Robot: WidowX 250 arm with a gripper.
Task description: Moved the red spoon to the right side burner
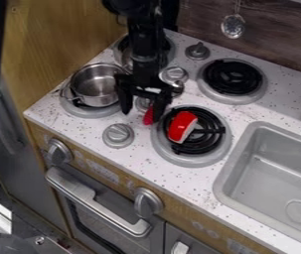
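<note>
The black gripper (pixel 141 111) hangs over the counter between the left and right front burners, its two fingers spread apart. A small red piece, which looks like part of the red spoon (pixel 148 116), shows just inside the right finger; the rest of it is hidden. On the coils of the right front burner (pixel 199 153) lies a red and white object (pixel 181 127), a little right of the gripper. Whether it is joined to the small red piece, I cannot tell.
A metal pot (pixel 94 85) stands on the left front burner, close to the gripper's left side. Stove knobs (pixel 118 135) rise from the counter around the gripper. At the right are a back burner (pixel 232 78) and a grey sink (pixel 272 173).
</note>
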